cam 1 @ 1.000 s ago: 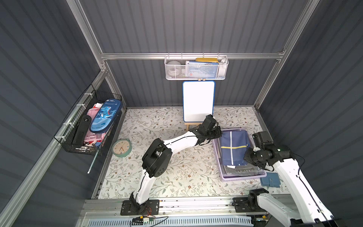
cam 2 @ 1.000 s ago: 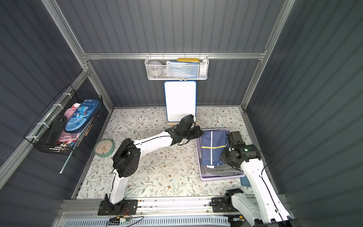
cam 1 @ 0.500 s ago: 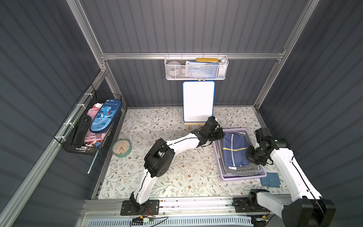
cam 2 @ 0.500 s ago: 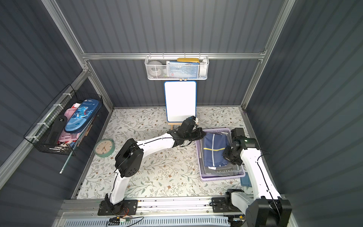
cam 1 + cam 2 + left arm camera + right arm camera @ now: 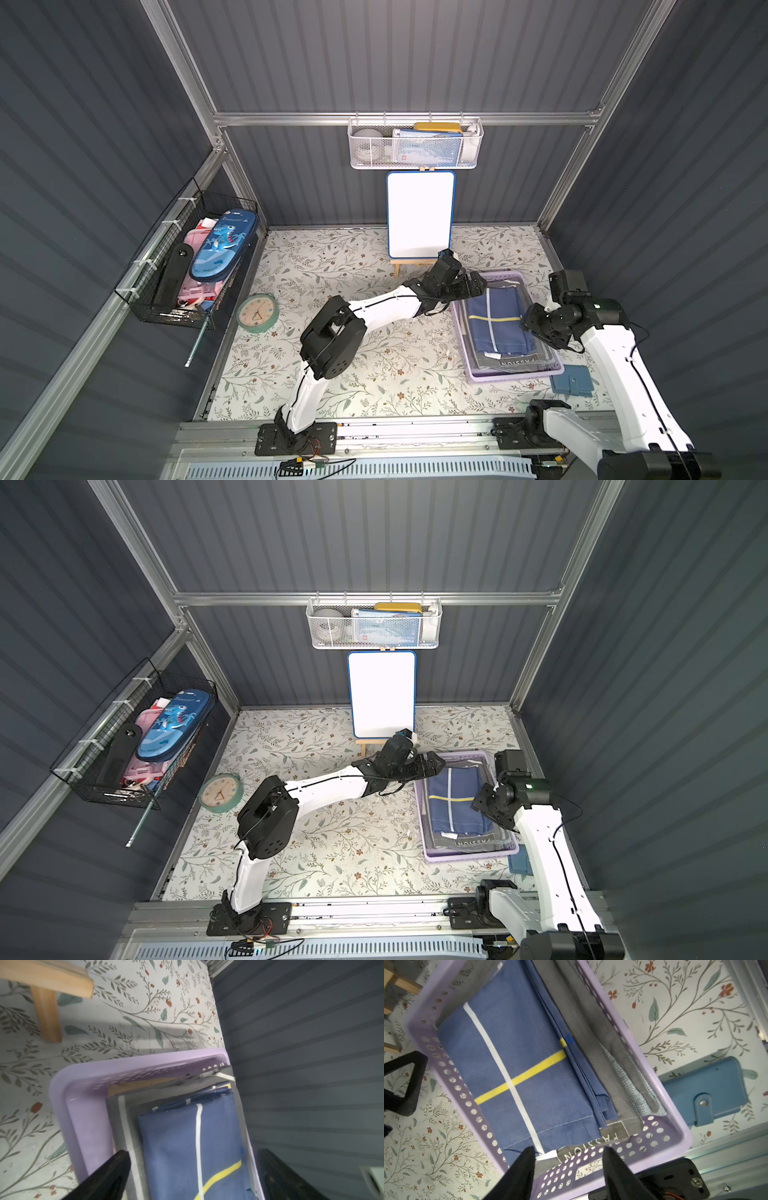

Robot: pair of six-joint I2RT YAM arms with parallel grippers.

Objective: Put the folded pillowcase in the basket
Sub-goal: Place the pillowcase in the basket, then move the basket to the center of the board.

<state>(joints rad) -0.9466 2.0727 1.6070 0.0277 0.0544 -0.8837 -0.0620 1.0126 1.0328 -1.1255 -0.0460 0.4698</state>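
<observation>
**Item 1, my left pincer** [image 5: 194, 1152]: fingers spread wide, clamped on nothing. It hangs over the far end of the basket [image 5: 83, 1088], above the pillowcase [image 5: 176, 1136]. I cannot tell whether it touches either.

**Item 2, my right pincer** [image 5: 568, 1149]: fingers apart, empty, poised over the basket's near wall where the pillowcase's hem ends.

**Item 3, pillowcase:** navy, with one white stripe crossed by one yellow. It lies folded flat inside the basket on a grey cloth [image 5: 591, 1022] lettered PASSION. A pale blue towel [image 5: 633, 1088] shows at one side.

**Item 4, basket:** lilac with perforated walls. It stands along the right edge of the floral tabletop [image 5: 374, 365], toward the front.

**Item 5, blue wallet** [image 5: 572, 380]: front right corner, just beside the basket.

**Item 6, whiteboard** [image 5: 419, 214]: on a wooden easel [image 5: 409, 266], middle of the back edge.

**Item 7, clock** [image 5: 257, 312]: lying at the left edge.

**Item 8, room:** dark ribbed walls. A white mesh basket [image 5: 415, 145] hangs on the back rail. A black wire basket [image 5: 183, 266] on the left wall holds a blue pencil case [image 5: 222, 245].
</observation>
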